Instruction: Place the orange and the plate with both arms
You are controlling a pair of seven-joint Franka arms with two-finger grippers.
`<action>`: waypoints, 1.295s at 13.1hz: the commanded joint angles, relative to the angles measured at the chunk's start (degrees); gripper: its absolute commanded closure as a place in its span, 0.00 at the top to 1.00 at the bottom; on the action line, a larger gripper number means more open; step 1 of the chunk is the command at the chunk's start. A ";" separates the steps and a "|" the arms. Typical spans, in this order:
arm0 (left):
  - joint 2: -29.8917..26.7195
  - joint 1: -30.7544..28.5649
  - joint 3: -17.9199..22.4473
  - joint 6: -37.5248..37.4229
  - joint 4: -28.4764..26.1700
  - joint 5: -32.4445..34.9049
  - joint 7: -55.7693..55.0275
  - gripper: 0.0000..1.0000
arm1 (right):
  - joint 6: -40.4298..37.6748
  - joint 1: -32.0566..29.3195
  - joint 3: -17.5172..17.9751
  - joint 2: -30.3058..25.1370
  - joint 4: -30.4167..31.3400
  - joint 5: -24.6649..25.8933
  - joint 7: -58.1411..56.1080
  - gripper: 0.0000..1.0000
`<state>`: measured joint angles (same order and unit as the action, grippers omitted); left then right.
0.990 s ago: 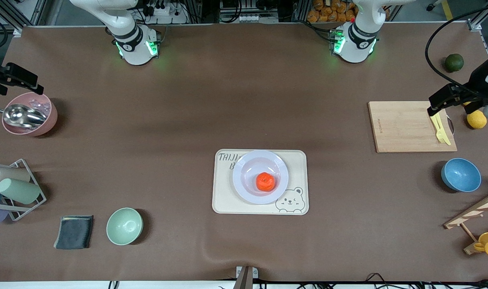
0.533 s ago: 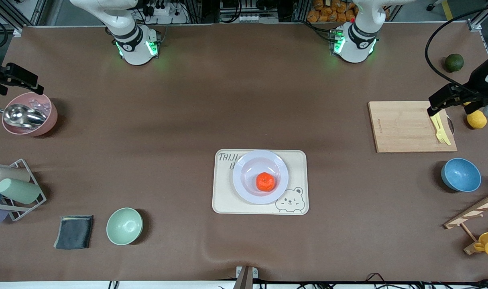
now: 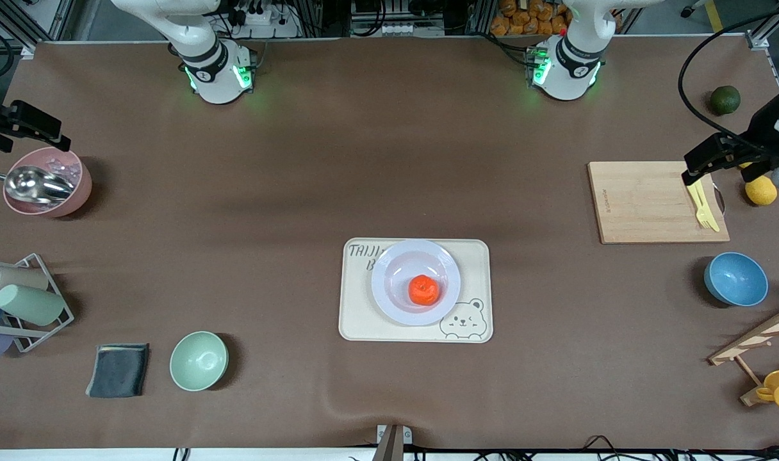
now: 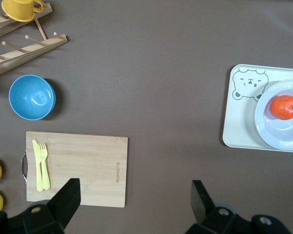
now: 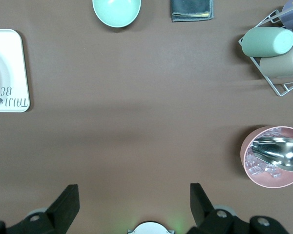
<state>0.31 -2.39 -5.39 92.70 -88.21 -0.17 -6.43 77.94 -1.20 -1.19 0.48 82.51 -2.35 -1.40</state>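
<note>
The orange (image 3: 423, 289) lies in the pale lavender plate (image 3: 389, 269), which sits on the cream bear-print tray (image 3: 357, 320) at the table's middle. Orange (image 4: 285, 107), plate (image 4: 263, 122) and tray (image 4: 234, 131) also show in the left wrist view. A corner of the tray (image 5: 10, 73) shows in the right wrist view. My left gripper (image 3: 726, 160) (image 4: 135, 197) is open and empty, high over the cutting board's edge at the left arm's end. My right gripper (image 3: 24, 125) (image 5: 134, 200) is open and empty, high over the pink bowl at the right arm's end.
A wooden cutting board (image 3: 646, 202) carries yellow cutlery (image 3: 703, 205). Near it are lemons (image 3: 761, 190), a dark green fruit (image 3: 725, 100), a blue bowl (image 3: 735, 278) and a wooden rack (image 3: 758, 339). A pink bowl with scoop (image 3: 47, 182), a cup rack (image 3: 18, 301), a grey cloth (image 3: 117, 370) and a green bowl (image 3: 198, 360) stand toward the right arm's end.
</note>
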 commanded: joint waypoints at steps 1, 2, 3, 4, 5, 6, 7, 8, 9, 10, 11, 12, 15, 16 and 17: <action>-0.49 -0.34 -0.06 0.11 0.32 -1.68 1.68 1.00 | 1.77 1.11 0.14 -0.22 1.69 1.47 0.96 1.00; -0.49 -0.34 -0.06 0.11 0.23 -1.68 1.68 1.00 | 2.47 1.03 0.14 0.40 1.95 1.47 0.96 1.00; -0.49 -0.34 -0.06 0.11 0.23 -1.68 1.68 1.00 | 3.52 0.77 0.14 0.84 2.74 1.47 1.05 1.00; -0.49 -0.25 -0.06 0.11 0.14 -1.68 1.68 1.00 | 4.49 0.85 0.05 0.84 3.53 1.47 1.05 1.00; -0.66 -0.34 -0.06 0.11 0.05 -1.68 1.68 1.00 | 4.59 1.03 0.05 0.84 3.54 1.47 1.05 1.00; -0.67 -0.42 -0.06 0.11 0.05 -1.68 1.68 1.00 | 4.76 1.03 0.05 0.84 3.54 1.56 1.05 1.00; -0.75 -0.42 -0.06 0.11 0.05 -1.68 1.68 1.00 | 4.76 1.03 0.05 0.84 3.54 1.56 1.05 1.00; -0.75 -0.51 -0.06 0.11 -0.03 -1.76 1.68 1.00 | 4.68 1.03 0.05 0.84 3.54 1.56 1.05 1.00; -0.75 -0.51 -0.06 0.20 -0.04 -2.20 1.68 1.00 | 4.68 0.85 0.05 0.84 3.54 1.56 1.05 1.00; -0.67 -0.60 0.03 0.20 0.05 -3.16 1.68 1.00 | 4.68 0.76 -0.04 0.75 3.45 1.56 1.05 1.00; -0.67 -0.60 0.12 0.20 0.23 -3.26 1.77 1.00 | 4.68 0.76 -0.04 0.67 3.54 1.56 1.05 1.00; -0.67 -0.60 0.21 0.20 0.32 -3.17 1.68 1.00 | 4.85 0.76 -0.04 0.75 3.45 1.47 1.05 1.00; -0.58 -0.60 0.12 0.20 0.40 -2.56 1.68 1.00 | 6.25 0.68 -0.04 1.19 3.71 1.21 1.05 1.00; -0.58 -0.51 0.12 0.11 0.40 -2.47 1.68 1.00 | 6.34 0.50 -0.04 1.19 3.71 1.03 1.05 1.00; -0.58 -0.51 0.12 0.11 0.40 -2.47 1.68 1.00 | 6.35 0.24 -0.04 1.19 3.71 0.95 1.05 1.00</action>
<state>0.29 -2.49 -5.25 92.77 -87.96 -1.71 -6.43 83.62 -0.74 -1.28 2.10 85.53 -1.99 -1.32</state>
